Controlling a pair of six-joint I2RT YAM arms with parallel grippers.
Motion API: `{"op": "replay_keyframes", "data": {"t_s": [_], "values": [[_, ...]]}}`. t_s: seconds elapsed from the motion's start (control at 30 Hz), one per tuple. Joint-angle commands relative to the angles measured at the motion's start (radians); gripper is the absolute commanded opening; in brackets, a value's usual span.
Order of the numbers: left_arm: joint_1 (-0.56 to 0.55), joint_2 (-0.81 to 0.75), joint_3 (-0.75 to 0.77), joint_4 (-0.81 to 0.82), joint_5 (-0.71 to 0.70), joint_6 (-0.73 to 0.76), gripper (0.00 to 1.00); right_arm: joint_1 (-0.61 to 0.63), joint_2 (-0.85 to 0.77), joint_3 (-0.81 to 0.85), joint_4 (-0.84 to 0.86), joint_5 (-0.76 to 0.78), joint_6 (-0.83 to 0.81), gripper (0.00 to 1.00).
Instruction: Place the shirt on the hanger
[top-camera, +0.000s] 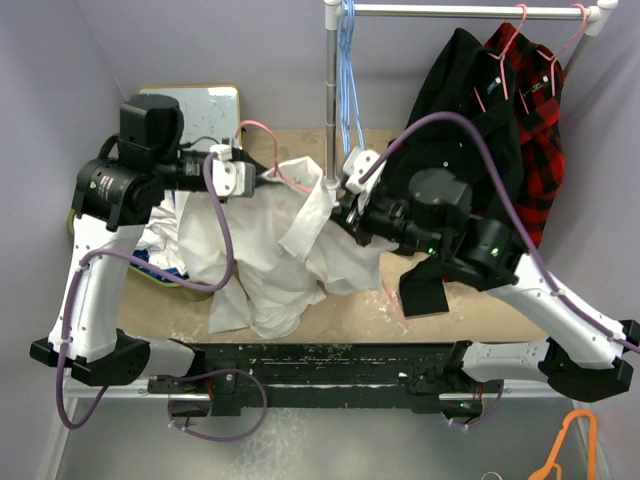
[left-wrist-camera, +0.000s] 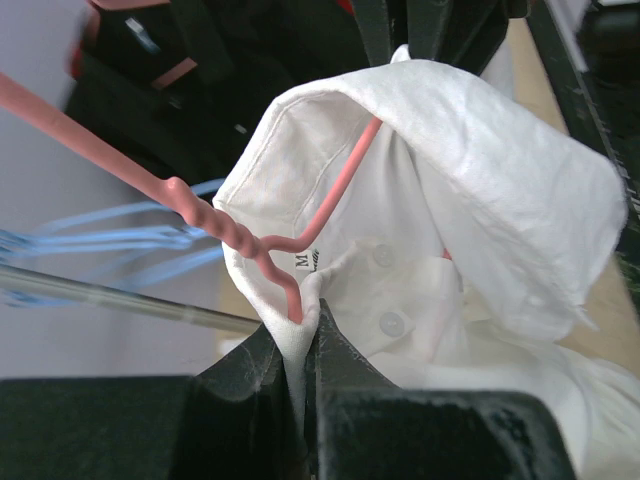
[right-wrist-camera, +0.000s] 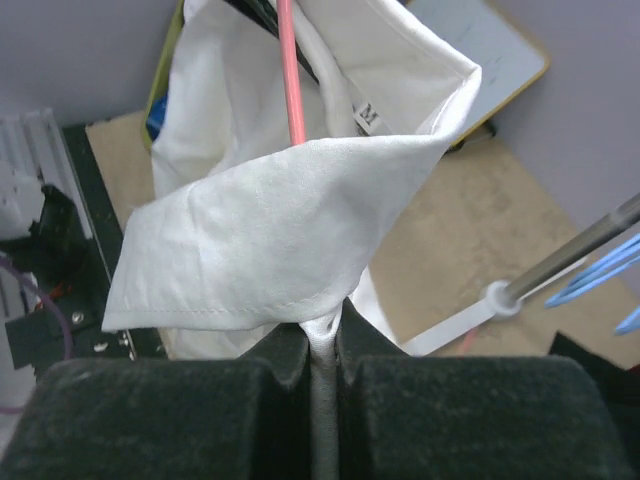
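The white shirt (top-camera: 265, 250) hangs bunched between my two grippers above the table. The pink hanger (top-camera: 283, 172) runs through its collar; in the left wrist view the hanger (left-wrist-camera: 215, 215) has its twisted neck at the collar and its wire passes inside the shirt (left-wrist-camera: 480, 200). My left gripper (top-camera: 262, 176) is shut on the shirt's collar edge, with the hanger's wire end (left-wrist-camera: 292, 305) just above the jaws. My right gripper (top-camera: 345, 205) is shut on a fold of the shirt (right-wrist-camera: 280, 240), with the hanger's wire (right-wrist-camera: 292, 80) above it.
A clothes rail pole (top-camera: 330, 90) stands behind the shirt, with blue hangers (top-camera: 347, 70), a black shirt (top-camera: 465, 110) and a red plaid shirt (top-camera: 535, 120) on it. A bin of clothes (top-camera: 165, 262) sits at left. An orange hanger (top-camera: 575, 445) lies at bottom right.
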Motion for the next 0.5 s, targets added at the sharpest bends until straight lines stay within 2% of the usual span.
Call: {"op": "replay_keyframes", "data": {"t_s": [0.0, 0.1, 0.17, 0.27, 0.47], "values": [[-0.016, 0.053, 0.181, 0.073, 0.001, -0.132, 0.00, 0.007, 0.071, 0.372, 0.003, 0.118, -0.098, 0.00], [-0.016, 0.087, 0.293, 0.121, -0.021, -0.208, 0.00, 0.007, 0.154, 0.552, -0.065, 0.124, -0.144, 0.00], [-0.011, 0.095, 0.323, 0.136, -0.014, -0.239, 0.00, 0.006, 0.188, 0.596, -0.101, 0.130, -0.158, 0.00], [-0.002, 0.067, 0.246, 0.140, 0.005, -0.243, 0.00, -0.012, 0.169, 0.466, -0.073, 0.120, -0.145, 0.00], [-0.002, -0.008, -0.003, 0.145, 0.047, -0.222, 0.00, -0.121, 0.042, 0.077, 0.101, -0.109, 0.016, 0.00]]}}
